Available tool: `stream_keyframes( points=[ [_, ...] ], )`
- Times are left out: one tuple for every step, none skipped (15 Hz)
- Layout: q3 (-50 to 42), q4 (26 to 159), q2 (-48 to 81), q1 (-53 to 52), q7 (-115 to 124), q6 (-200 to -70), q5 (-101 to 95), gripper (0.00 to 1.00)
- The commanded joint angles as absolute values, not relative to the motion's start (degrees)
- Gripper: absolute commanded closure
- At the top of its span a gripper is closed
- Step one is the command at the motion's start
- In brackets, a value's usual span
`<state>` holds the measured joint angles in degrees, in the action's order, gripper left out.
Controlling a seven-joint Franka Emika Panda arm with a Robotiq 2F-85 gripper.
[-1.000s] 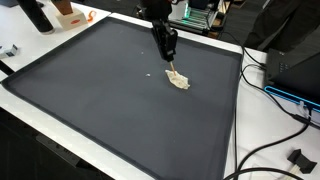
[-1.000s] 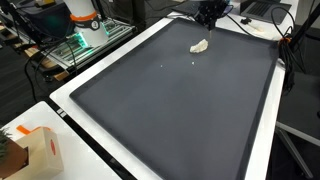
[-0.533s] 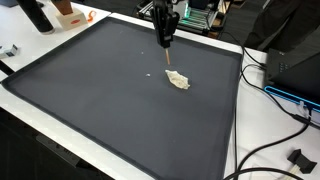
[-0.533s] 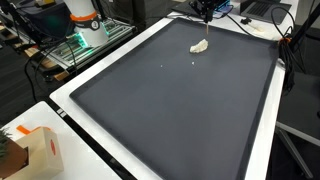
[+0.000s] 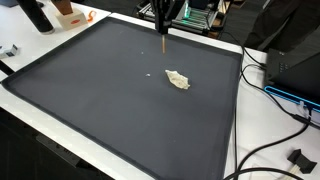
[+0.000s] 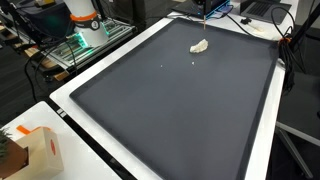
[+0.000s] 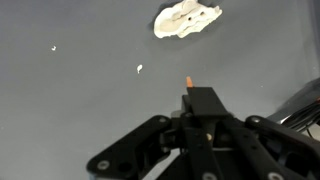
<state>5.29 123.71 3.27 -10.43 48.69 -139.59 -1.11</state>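
The gripper (image 5: 165, 28) hangs above the far edge of the dark mat (image 5: 90, 90), its fingers pressed together on a thin orange-tipped stick (image 5: 164, 43) that points down and ends clear of the mat. A crumpled white scrap (image 5: 178, 80) lies toward the mat's far side, apart from the stick's tip, with white crumbs (image 7: 139, 69) near it. By my reading the stick is secured and raised, while scrap and crumbs are not yet dealt with

Robotics lab: cables (image 5: 275, 145), lit electronics (image 6: 78, 42), black mat (image 6: 170, 100)
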Motion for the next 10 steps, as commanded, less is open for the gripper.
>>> stream_keyframes(
  points=[
    [6.45, 125.15, 0.29, -10.28, 47.67, -136.81, -3.81, 0.97],
    [6.79, 125.03, -0.04, -10.25, 46.53, -136.21, -3.6, 0.97],
    [7.09, 125.0, -0.37, -10.24, 45.75, -135.72, -3.71, 0.97],
    [7.37, 124.92, -0.68, -10.23, 44.55, -135.07, -3.61, 0.97],
    [7.6, 124.89, -1.0, -10.22, 43.73, -134.62, -4.04, 0.97],
    [7.83, 124.84, -1.32, -10.21, 42.71, -134.19, -4.09, 0.97],
    [8.04, 124.78, -1.56, -10.19, 41.59, -133.72, -4.05, 0.97],
    [8.27, 124.73, -1.84, -10.2, 39.8, -133.26, -3.49, 0.97],
    [8.44, 124.64, -2.08, -10.18, 38.22, -132.69, -3.4, 0.97],
    [8.4, 123.64, -0.41, -9.95, 40.4, -134.4, -2.65, 0.97]
  ],
)
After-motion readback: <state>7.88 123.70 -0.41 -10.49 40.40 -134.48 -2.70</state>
